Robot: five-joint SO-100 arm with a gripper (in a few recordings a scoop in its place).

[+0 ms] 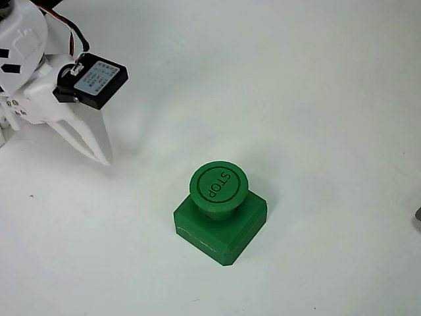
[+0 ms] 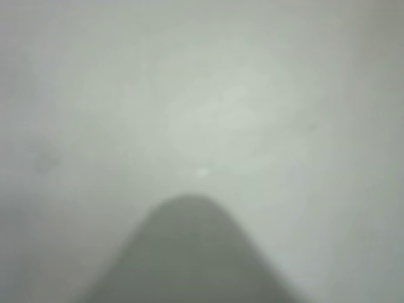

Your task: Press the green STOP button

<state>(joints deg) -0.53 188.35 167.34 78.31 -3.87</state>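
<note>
We see the claw (image 1: 99,155) upper left, fingers pressed together (tip near the table (image 1: 316,99)); green STOP button (image 1: 219,187) sits well apart, lower right of it.

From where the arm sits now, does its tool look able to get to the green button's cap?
Probably yes. In the fixed view the tool rests with its tip near the white table, up and left of the green button. Bare table lies between them, and the cap faces up uncovered.
</note>
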